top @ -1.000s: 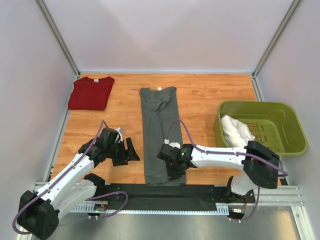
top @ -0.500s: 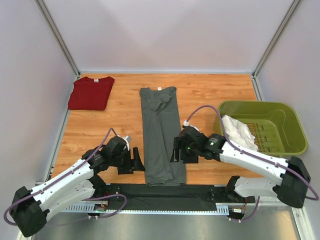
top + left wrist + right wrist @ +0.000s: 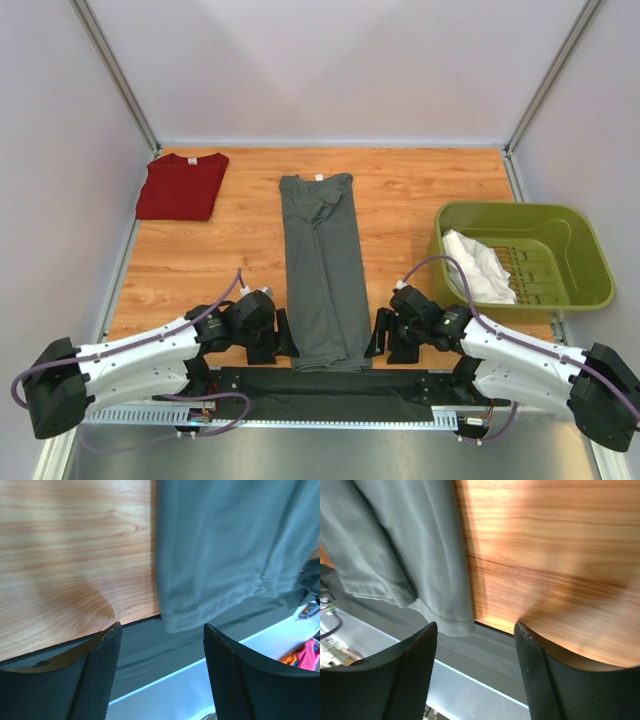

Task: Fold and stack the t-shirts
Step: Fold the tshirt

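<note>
Top external view shows us the dark grey t-shirt (image 3: 322, 270) folded into a long strip in the middle of the table (image 3: 420, 190), with the dark red t-shirt (image 3: 182, 186) folded at the far left corner. We see the left gripper (image 3: 283, 338) and right gripper (image 3: 380, 335) flanking the grey shirt's near hem, fingers spread, holding nothing.

The top view looks steeply down from high behind the near edge, far enough back to take in the whole bench (image 3: 420, 190). Each wrist view sits low and close, facing that near edge. The left fingers (image 3: 95, 675) frame the grey t-shirt (image 3: 225, 545) at its left hem corner, the right fingers (image 3: 545, 680) frame its right corner. All three views share that hem.
</note>
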